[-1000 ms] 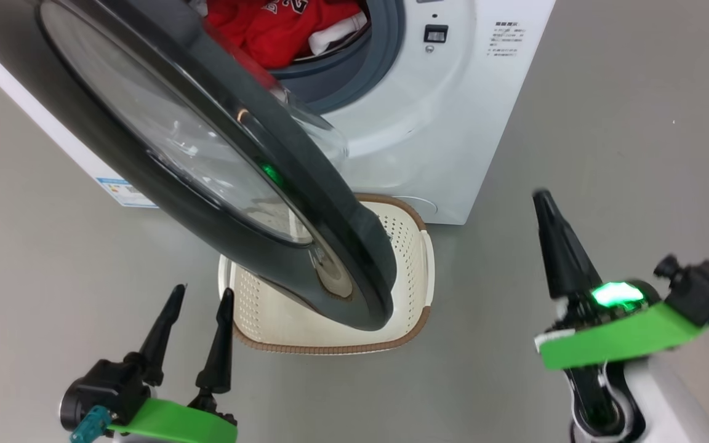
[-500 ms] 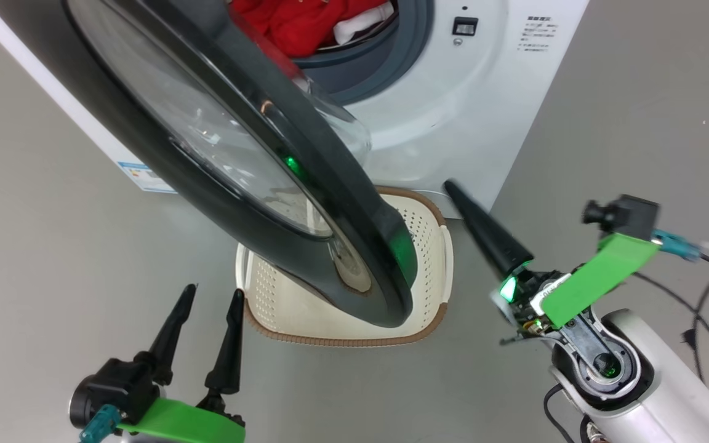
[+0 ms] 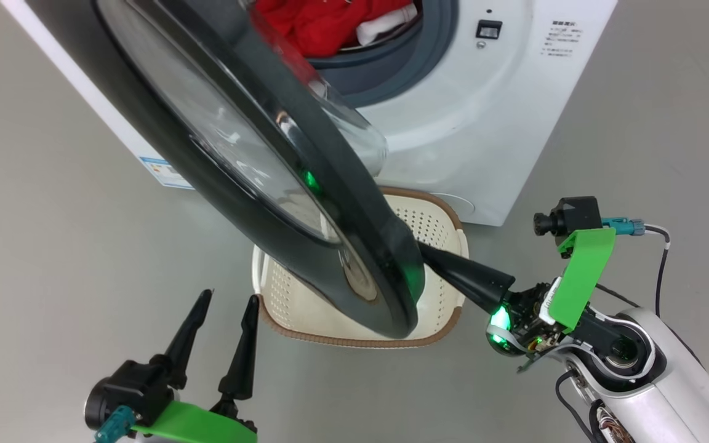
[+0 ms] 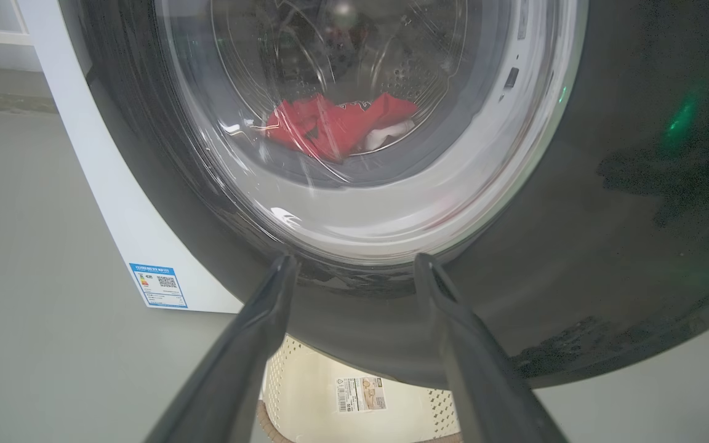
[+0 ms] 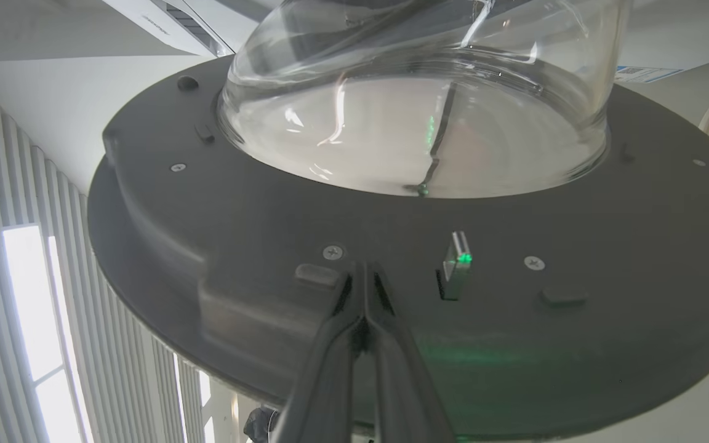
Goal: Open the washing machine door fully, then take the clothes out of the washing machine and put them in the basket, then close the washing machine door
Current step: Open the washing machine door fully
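- Low before white boxy front-loader washing machine (image 3: 453, 135): big round door (image 3: 385, 258), glossy black rim, bulging clear glass, stands part open above small cream perforated plastic basket (image 3: 434, 227) w/ brown woven-look rim.
- Bright red jersey (image 3: 324, 21) + white garment (image 3: 382, 27) bunched in drum mouth, behind grey rubber seal (image 3: 404, 61).
- R gripper (image 3: 428, 252): fingers pressed together, tips against door's inner face; R wrist view adds matte grey plastic, screws (image 5: 332, 251), latch tab (image 5: 456, 261).
- L gripper (image 3: 231, 296): fingers apart, holding nothing; L wrist view adds perforated steel drum (image 4: 416, 67) thru glass, label sticker (image 4: 360, 394) on basket floor.
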Tool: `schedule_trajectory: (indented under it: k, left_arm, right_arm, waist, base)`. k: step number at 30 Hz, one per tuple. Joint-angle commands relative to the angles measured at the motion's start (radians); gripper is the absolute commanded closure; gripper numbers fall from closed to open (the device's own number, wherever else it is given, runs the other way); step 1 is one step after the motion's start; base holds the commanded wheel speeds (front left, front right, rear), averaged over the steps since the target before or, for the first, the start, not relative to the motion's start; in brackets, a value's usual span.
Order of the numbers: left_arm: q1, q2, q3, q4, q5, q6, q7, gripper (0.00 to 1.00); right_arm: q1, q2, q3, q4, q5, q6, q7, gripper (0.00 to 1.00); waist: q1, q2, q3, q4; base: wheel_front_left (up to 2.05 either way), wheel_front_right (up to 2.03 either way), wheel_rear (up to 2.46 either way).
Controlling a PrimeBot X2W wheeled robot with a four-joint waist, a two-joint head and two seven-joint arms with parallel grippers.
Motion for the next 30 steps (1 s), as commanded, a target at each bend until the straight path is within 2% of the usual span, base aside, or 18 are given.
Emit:
schedule_trajectory:
  k: [1, 11, 30]
  left_arm:
    - [-0.009, 0.008, 0.027, -0.018, -0.006, -0.005, -0.009, 0.00]
    - [0.025, 0.007, 0.025, -0.014, -0.015, -0.005, -0.009, 0.00]
    - [0.074, 0.006, 0.026, -0.010, -0.036, -0.005, -0.009, 0.00]
  right_arm:
    - [0.004, 0.021, 0.011, -0.024, -0.013, 0.001, 0.025, 1.00]
    - [0.084, 0.067, -0.007, -0.035, -0.066, 0.001, 0.124, 1.00]
    - [0.140, 0.116, -0.011, -0.024, -0.113, 0.001, 0.177, 1.00]
  waist:
    - [0.0000, 0.0000, -0.011, 0.013]
    - [0.0000, 0.0000, -0.067, 0.089]
    - [0.0000, 0.0000, -0.130, 0.296]
  base:
    - [0.00, 0.00, 0.00]
    - [0.00, 0.00, 0.00]
    - [0.00, 0.00, 0.00]
